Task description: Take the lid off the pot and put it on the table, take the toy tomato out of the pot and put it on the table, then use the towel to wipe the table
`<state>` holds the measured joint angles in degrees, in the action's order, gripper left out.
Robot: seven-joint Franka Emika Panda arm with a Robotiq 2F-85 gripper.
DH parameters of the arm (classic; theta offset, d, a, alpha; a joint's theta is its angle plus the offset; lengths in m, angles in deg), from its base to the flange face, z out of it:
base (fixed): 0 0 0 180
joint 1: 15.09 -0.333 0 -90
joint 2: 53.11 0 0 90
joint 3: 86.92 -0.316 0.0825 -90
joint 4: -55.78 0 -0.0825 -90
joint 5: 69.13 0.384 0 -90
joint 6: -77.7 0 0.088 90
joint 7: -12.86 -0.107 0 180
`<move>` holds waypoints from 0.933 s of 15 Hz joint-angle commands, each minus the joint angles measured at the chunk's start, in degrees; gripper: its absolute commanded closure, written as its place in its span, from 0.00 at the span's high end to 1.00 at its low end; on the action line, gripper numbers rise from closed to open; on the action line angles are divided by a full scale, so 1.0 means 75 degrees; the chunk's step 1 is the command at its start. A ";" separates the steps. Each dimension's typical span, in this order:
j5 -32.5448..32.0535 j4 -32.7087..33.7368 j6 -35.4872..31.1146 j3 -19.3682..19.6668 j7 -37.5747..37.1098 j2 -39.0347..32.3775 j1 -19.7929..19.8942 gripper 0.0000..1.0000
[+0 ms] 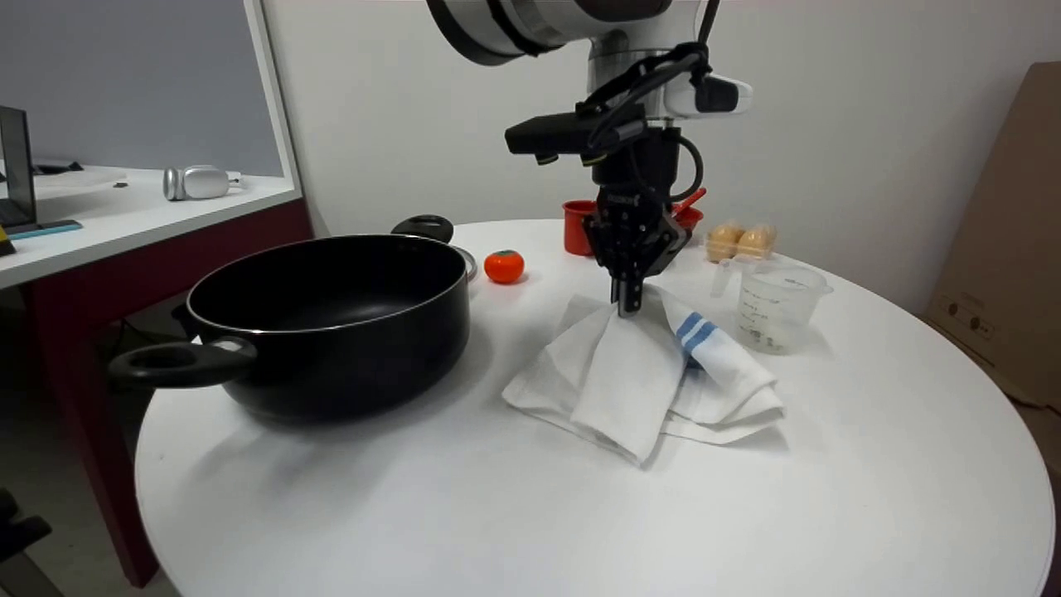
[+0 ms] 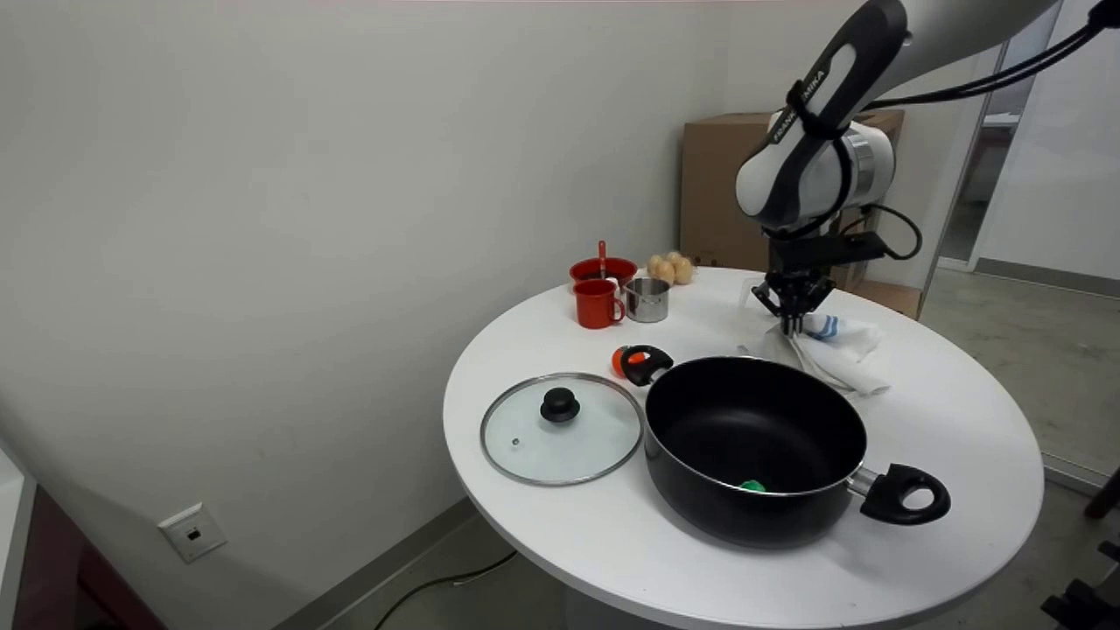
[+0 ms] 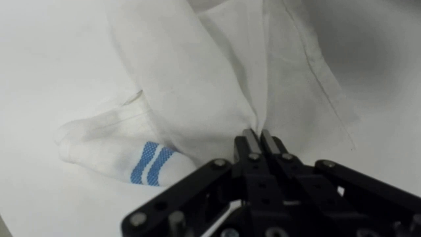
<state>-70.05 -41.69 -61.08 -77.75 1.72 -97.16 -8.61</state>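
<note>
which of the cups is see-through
The clear measuring cup with printed markings, beside the towel; the red cup and metal cup are both opaque.

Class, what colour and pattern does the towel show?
The towel shows white with two blue stripes, seen best in the wrist view.

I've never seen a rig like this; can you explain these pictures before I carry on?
This is one robot arm ending in a two-fingered gripper. Two pictures are taken from outside the robot, from different places; the close-up comes from the wrist camera, with the gripper at the bottom. On the round white table are a black pot, a glass lid beside it, and an orange-red toy tomato. A red mug, a metal cup and a clear measuring jug stand there too. The gripper is closed on the white, blue-striped towel, whose folds rest on the table.
</note>
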 commanded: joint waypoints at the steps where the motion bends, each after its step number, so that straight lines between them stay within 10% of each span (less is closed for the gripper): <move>1: -0.0238 0.1643 0.0679 0.0010 -0.0019 -0.0924 -0.0284 0.01; 7: -0.0165 0.3244 0.1374 -0.0359 0.0108 -0.1802 -0.0669 0.01; 14: 0.0007 0.2592 0.1124 -0.1127 0.0774 -0.1895 -0.0820 0.01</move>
<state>-70.77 -20.60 -52.51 -84.39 3.81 -111.10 -14.73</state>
